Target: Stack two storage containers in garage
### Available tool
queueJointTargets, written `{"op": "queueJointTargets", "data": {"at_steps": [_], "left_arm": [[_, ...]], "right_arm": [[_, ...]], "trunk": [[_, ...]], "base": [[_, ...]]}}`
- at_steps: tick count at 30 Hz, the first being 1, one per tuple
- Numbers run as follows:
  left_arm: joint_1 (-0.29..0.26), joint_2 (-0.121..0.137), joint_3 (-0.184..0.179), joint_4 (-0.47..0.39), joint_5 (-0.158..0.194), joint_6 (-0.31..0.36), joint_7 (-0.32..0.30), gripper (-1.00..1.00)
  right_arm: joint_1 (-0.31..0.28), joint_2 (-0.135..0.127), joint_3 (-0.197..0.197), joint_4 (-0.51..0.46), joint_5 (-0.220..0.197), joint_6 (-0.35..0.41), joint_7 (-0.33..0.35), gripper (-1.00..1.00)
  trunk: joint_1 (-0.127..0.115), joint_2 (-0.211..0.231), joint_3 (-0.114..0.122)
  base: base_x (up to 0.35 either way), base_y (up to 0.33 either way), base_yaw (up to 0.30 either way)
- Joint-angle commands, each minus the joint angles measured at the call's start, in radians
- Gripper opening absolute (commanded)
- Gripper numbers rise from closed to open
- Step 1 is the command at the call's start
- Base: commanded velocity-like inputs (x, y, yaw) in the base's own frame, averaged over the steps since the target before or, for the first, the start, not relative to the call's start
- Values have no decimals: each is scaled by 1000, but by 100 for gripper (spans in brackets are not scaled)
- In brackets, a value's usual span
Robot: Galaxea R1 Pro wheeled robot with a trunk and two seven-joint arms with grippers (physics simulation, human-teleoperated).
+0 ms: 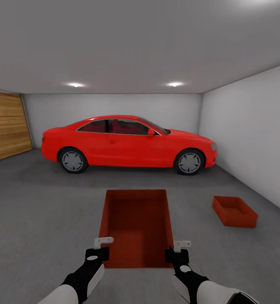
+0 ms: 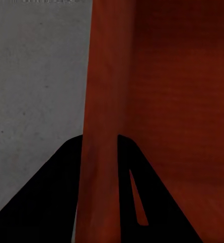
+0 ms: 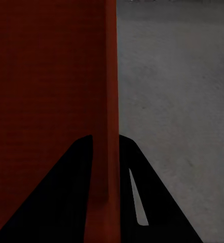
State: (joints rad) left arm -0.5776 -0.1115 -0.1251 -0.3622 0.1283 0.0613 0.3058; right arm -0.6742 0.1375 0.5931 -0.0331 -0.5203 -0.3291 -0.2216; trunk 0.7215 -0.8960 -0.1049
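Head view: carried container (image 1: 136,226) is gripped by its side walls, left gripper (image 1: 100,249) and right gripper (image 1: 178,251) each clamped on one, for stacking on second container (image 1: 234,211), on garage floor (image 1: 38,211) far right.

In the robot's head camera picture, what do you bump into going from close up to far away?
The grippers, left gripper and right gripper → the held storage container → the red car → the back wall.
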Motion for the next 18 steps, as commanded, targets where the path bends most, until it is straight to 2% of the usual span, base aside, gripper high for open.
{"op": "queueJointTargets", "data": {"at_steps": [1,18], "left_arm": [[-1,3,-10,-2,14,6,10,-100],[-1,3,-10,-3,14,6,10,-100]], "right_arm": [[-1,-6,-18,-2,6,1,1,-100],[-1,-6,-18,-2,6,1,1,-100]], "trunk": [[1,-1,-2],[1,-1,-2]], "base": [[322,0,0],[322,0,0]]}}
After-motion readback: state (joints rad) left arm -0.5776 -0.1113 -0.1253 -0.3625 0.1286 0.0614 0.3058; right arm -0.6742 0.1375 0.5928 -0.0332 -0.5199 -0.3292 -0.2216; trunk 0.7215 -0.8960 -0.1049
